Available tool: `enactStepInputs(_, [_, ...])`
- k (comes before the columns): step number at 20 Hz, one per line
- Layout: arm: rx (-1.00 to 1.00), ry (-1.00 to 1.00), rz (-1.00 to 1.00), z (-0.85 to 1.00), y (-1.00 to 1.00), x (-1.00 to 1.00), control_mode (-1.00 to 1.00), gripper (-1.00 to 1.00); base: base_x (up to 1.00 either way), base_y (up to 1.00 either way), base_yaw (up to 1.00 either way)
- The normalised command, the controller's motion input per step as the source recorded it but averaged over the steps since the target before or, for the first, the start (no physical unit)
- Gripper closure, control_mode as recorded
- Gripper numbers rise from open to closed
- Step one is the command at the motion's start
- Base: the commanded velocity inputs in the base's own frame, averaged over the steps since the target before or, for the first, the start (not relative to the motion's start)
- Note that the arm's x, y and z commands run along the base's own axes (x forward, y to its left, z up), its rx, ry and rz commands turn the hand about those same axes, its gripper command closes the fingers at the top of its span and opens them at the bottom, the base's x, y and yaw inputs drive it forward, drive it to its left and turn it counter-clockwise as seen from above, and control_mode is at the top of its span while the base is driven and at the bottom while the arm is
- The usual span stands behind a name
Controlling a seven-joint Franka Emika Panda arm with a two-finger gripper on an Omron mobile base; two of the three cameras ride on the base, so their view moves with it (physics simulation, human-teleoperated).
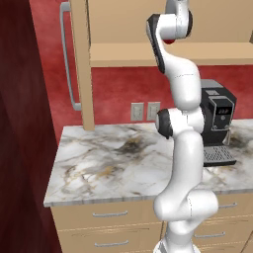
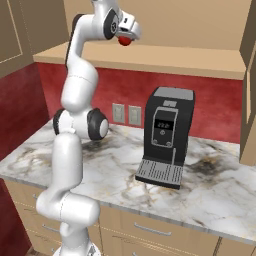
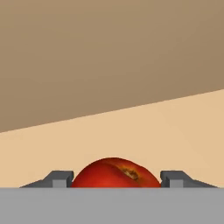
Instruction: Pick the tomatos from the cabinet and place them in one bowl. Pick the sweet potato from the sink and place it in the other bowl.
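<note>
A glossy red tomato (image 3: 114,173) with a dark stem spot is held in my gripper above the tan shelf of the open cabinet (image 1: 148,53). My gripper (image 3: 116,180) is above the shelf, and its two dark fingertips (image 3: 61,178) press against the tomato's left and right sides. From the right base view the tomato (image 2: 124,41) shows as a red ball just under the white hand, above the shelf's front edge (image 2: 175,60). In the left base view a sliver of the tomato (image 1: 169,42) peeks out behind the arm. The bowls, the sink and the sweet potato are out of view.
The cabinet door (image 1: 79,59) stands open at the left with its long silver handle (image 1: 66,59). Below the shelf runs a marble counter (image 1: 113,163) with a black coffee machine (image 2: 165,135) on it. Wall outlets (image 2: 126,114) sit on the red backsplash, and drawers (image 1: 108,215) lie under the counter.
</note>
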Motion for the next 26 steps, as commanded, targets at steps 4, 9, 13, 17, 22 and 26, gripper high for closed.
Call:
enactStepInputs(4, [-0.02,-0.22,-0.08,-0.19,0.17,-0.60,-1.00,1.00,0.00,0.00,0.00])
enactStepInputs(9, [-0.03,-0.22,-0.04,-0.40,0.26,-0.26,-1.00,1.00,0.00,0.00,0.00])
enactStepInputs(13, [-0.06,-0.24,0.00,-0.69,0.18,-0.35,-1.00,1.00,0.00,0.00,0.00])
enactStepInputs(17, [-0.13,-0.12,0.00,-1.00,0.01,-0.60,-1.00,1.00,0.00,0.00,0.00])
enactStepInputs(22, [-0.12,-0.08,0.02,-1.00,0.00,-0.82,-1.00,1.00,0.00,0.00,0.00])
enactStepInputs(26, [-0.02,-0.23,-0.01,-0.54,0.04,-0.88,-1.00,1.00,0.00,0.00,0.00])
